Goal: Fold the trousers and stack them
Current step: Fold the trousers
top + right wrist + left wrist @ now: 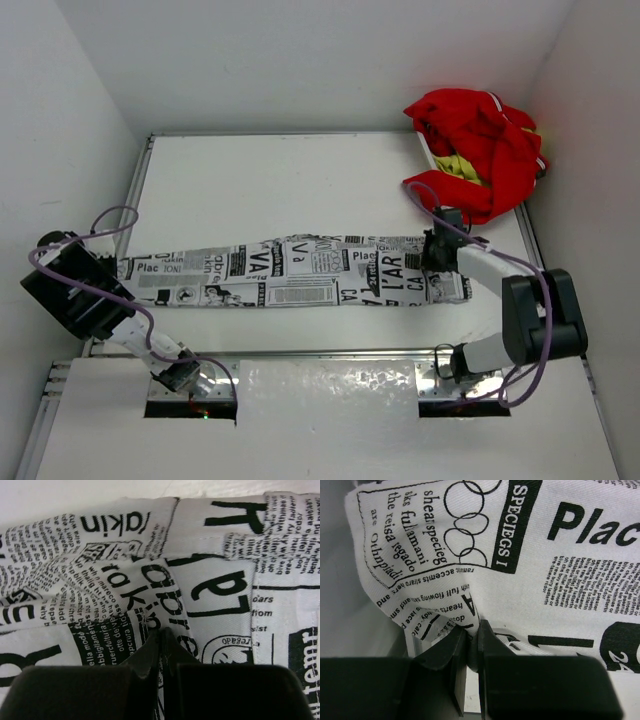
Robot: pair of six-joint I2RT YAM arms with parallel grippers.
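Note:
The trousers (300, 270), white with black newspaper print, lie stretched out in a long band across the table, legs folded onto each other. My left gripper (118, 270) is at the band's left end; in the left wrist view it (472, 627) is shut on a pinched fold of the cloth (530, 555). My right gripper (435, 262) is at the band's right end, near the waist; in the right wrist view it (161, 635) is shut on the printed cloth (210, 585).
A pile of red cloth with a bit of yellow (480, 150) sits at the back right corner, just behind my right arm. The white table (280, 180) has raised edges at left and right. A shiny plate (330, 390) lies at the near edge.

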